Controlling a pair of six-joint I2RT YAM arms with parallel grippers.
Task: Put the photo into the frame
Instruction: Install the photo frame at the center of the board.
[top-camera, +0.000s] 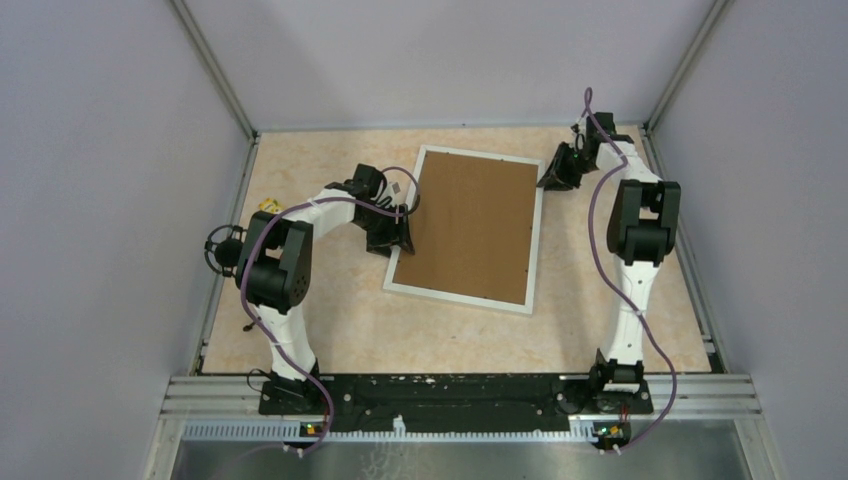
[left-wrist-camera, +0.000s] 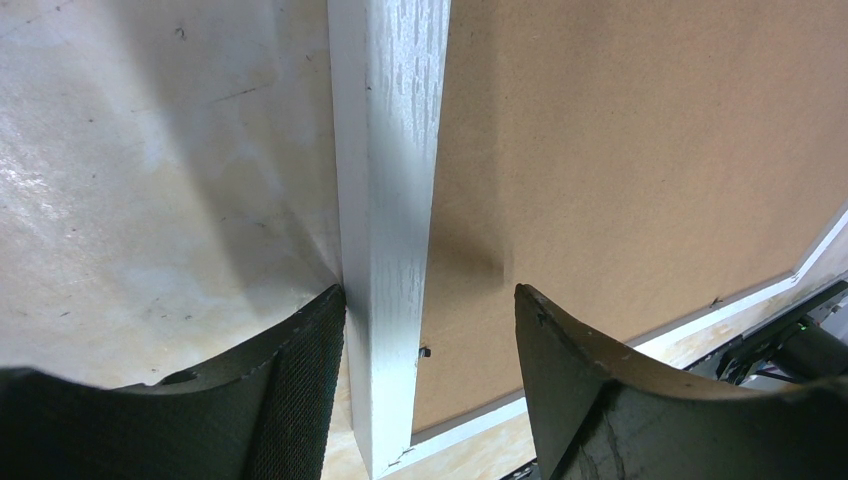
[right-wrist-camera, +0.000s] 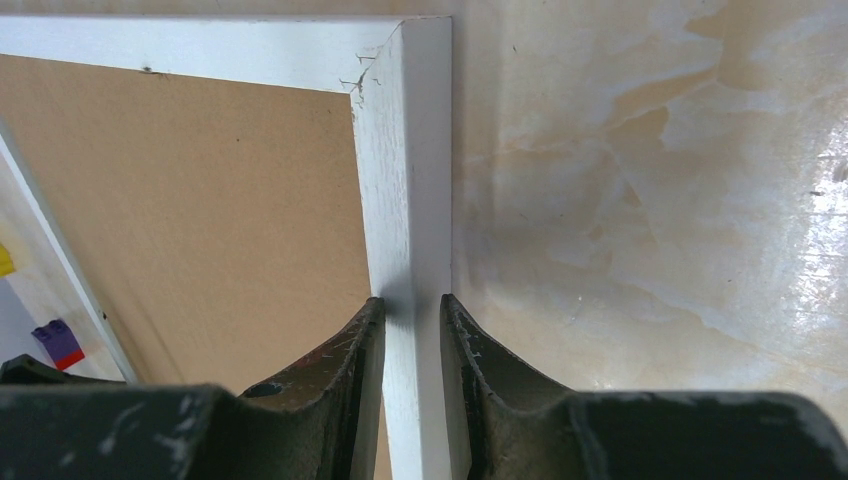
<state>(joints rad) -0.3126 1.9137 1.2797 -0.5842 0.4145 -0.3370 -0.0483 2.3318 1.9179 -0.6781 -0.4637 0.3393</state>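
Observation:
The frame (top-camera: 460, 299), with thin white bars, lies flat in the middle of the table, and a plain brown board (top-camera: 468, 225) fills it. The photo is hidden. My left gripper (top-camera: 403, 232) is open astride the frame's left bar (left-wrist-camera: 390, 200). One finger (left-wrist-camera: 310, 380) rests against the bar's outer side and the other stands apart over the board (left-wrist-camera: 640, 150). My right gripper (top-camera: 548, 180) is shut on the right bar (right-wrist-camera: 405, 150) near the far right corner, its jaws (right-wrist-camera: 412, 305) pressed on both sides of the bar.
A small yellow object (top-camera: 268, 205) lies by the table's left edge. The right wrist view shows a purple block (right-wrist-camera: 60, 342) beyond the frame. Grey walls enclose the table on three sides. A metal rail (top-camera: 460, 385) runs along the near edge.

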